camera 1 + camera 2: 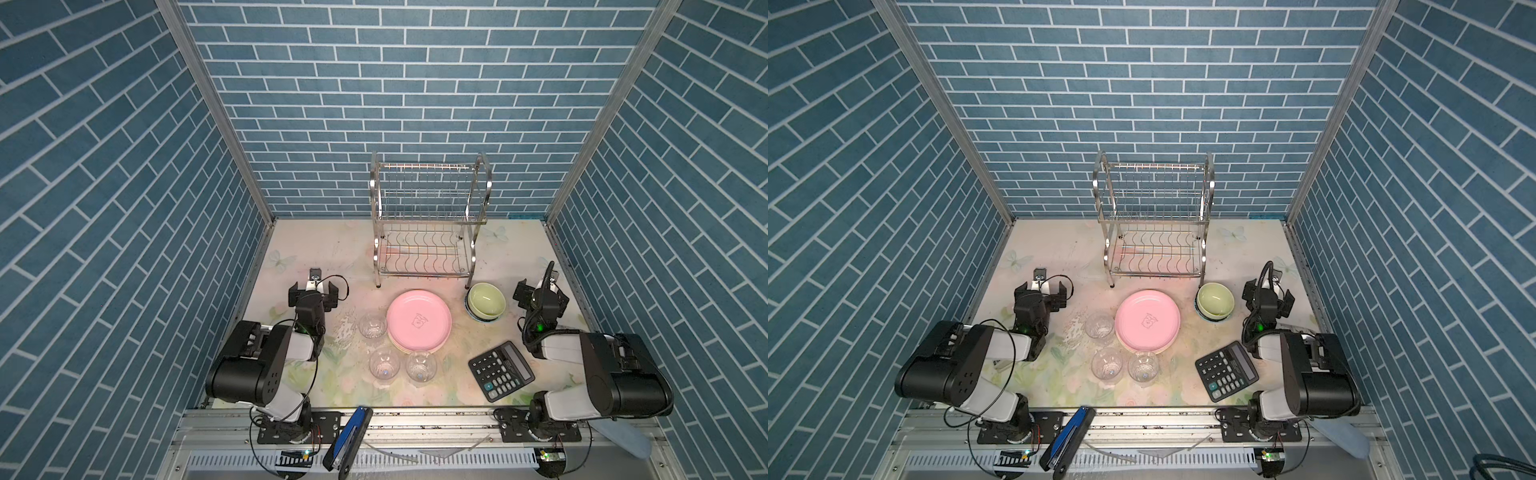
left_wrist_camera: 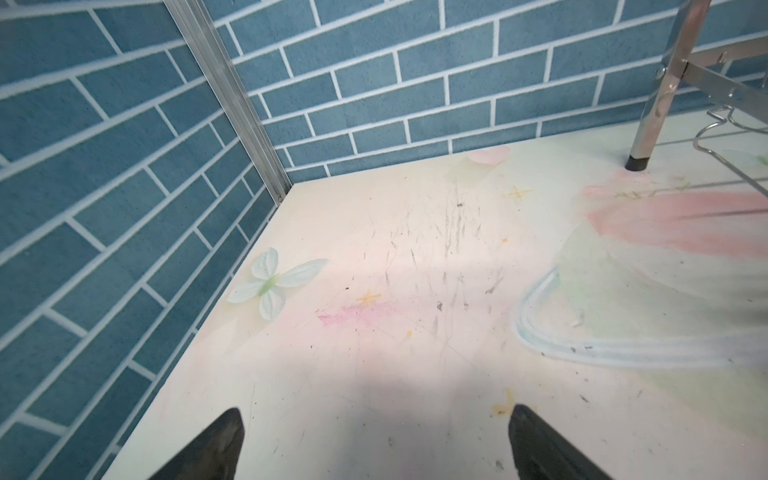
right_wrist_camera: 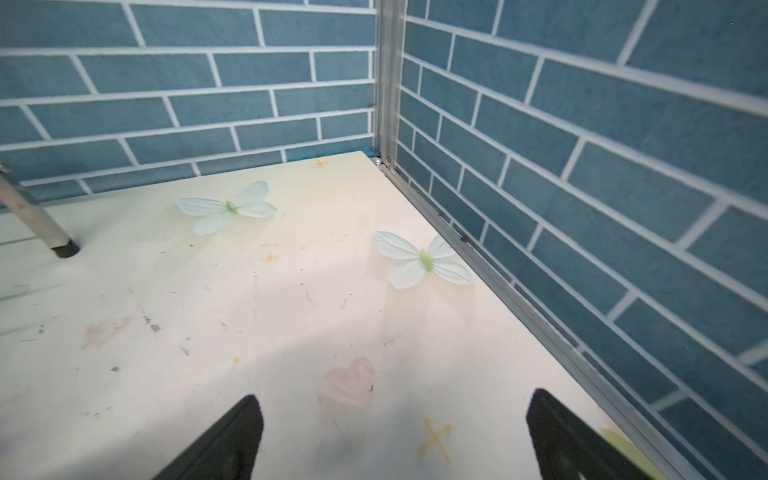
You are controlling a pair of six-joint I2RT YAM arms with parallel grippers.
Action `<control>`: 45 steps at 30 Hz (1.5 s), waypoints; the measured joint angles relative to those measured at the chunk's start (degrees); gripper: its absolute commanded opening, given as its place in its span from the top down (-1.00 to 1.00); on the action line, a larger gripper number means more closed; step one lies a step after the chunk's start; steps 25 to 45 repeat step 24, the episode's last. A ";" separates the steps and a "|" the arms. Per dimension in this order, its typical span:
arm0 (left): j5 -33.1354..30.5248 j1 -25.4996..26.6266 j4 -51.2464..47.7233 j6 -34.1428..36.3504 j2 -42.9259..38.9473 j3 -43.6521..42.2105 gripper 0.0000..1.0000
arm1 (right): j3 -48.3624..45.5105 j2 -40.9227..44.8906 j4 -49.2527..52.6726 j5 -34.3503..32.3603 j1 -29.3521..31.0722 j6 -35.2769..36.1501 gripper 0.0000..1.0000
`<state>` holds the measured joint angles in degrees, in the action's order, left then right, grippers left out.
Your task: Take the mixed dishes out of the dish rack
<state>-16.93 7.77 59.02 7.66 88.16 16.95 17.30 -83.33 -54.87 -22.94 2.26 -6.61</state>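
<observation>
In a top view the rack (image 1: 428,216) stands empty at upper centre. Plates (image 1: 419,320) are stacked at centre, bowls (image 1: 485,300) nested at their right, and glasses (image 1: 372,325) at their left and below. We judge all stiff, slick and breakable (glasses lightest); we would pinch the rims. The left gripper (image 1: 313,291) and right gripper (image 1: 540,296) stand apart, empty.

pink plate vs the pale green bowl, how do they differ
The pink plate is flat and wide; the pale-green bowl is deep and narrower. The pink plate has a small drawing at its centre; the pale-green bowl is plain inside. The pink plate lies beside a clear glass; the pale-green bowl sits near a dish rack leg. Both top stacks on the table, outside the rack.
</observation>
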 measured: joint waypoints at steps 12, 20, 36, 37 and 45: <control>-1.60 -0.70 -2.73 -2.32 -0.02 2.49 -0.99 | 2.93 -4.94 3.13 13.73 -3.78 1.14 -0.98; -3.02 -0.94 -3.76 -3.19 0.00 2.54 -0.99 | 3.10 -4.94 3.91 17.00 -4.61 1.14 -0.99; -3.23 -0.96 -3.91 -3.32 -0.02 2.54 -0.99 | 3.13 -4.94 4.24 17.62 -4.57 1.14 -0.99; -3.23 -0.96 -3.91 -3.32 -0.02 2.54 -0.99 | 3.13 -4.94 4.24 17.62 -4.57 1.14 -0.99; -3.23 -0.96 -3.91 -3.32 -0.02 2.54 -0.99 | 3.13 -4.94 4.24 17.62 -4.57 1.14 -0.99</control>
